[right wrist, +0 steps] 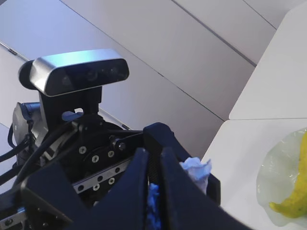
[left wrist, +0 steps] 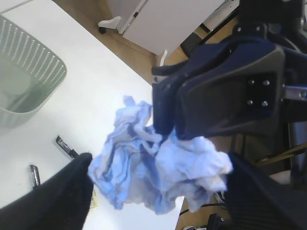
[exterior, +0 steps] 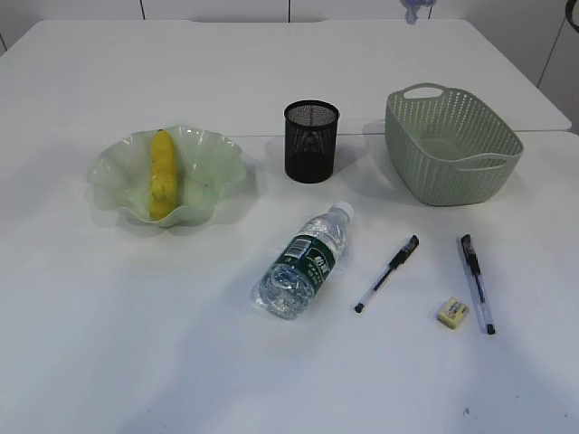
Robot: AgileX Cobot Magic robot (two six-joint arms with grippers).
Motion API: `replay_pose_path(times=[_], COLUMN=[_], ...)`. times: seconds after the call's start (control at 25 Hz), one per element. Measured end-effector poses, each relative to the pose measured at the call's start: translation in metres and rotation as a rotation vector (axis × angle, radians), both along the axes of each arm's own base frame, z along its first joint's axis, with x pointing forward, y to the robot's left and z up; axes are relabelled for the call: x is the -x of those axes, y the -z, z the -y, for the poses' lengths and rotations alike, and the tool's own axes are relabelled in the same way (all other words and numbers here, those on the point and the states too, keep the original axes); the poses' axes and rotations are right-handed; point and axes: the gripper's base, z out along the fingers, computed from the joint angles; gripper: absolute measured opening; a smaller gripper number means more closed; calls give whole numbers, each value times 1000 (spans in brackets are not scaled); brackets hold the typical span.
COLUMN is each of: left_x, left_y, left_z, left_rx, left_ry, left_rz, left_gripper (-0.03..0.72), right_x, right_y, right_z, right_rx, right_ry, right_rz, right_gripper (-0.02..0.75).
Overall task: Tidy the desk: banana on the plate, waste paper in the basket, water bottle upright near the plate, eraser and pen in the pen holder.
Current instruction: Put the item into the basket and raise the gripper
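Plainly, the paper (left wrist: 158, 167) is one soft, light wad, held in the air off the table edge; it crushes easily, so pinch its bulk. The right claw (right wrist: 153, 155) is nearly closed on it. The left claw (left wrist: 159, 165) brackets it wide; whether it presses, I cannot tell. Count: one banana (exterior: 162, 174) on the plate (exterior: 113, 176), one lying bottle (exterior: 304, 262), two pens (exterior: 387, 273), one eraser (exterior: 452, 313), one holder (exterior: 311, 140), one basket (exterior: 452, 145).

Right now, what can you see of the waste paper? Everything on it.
The waste paper is a crumpled wad, white with blue tints, soft and deeply creased. It hangs clear of the table, pinched between the right gripper fingers, beyond the table's edge with the basket off to one side. A white corner also shows in the right wrist view. Nothing else visibly touches it.
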Motion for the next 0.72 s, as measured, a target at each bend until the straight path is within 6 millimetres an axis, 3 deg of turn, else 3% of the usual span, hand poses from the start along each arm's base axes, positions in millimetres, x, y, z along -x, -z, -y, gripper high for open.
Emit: replay_pose_path(times=[0.72], left_x=[-1], left_y=[1], left_z=[-1], left_rx=[-17], left_ry=[-38], left_rz=[-26], left_gripper=[632], right_x=[-2], right_y=[1], right_z=[9], right_rx=[19], right_ry=[26], right_rz=[15], right_gripper=[21])
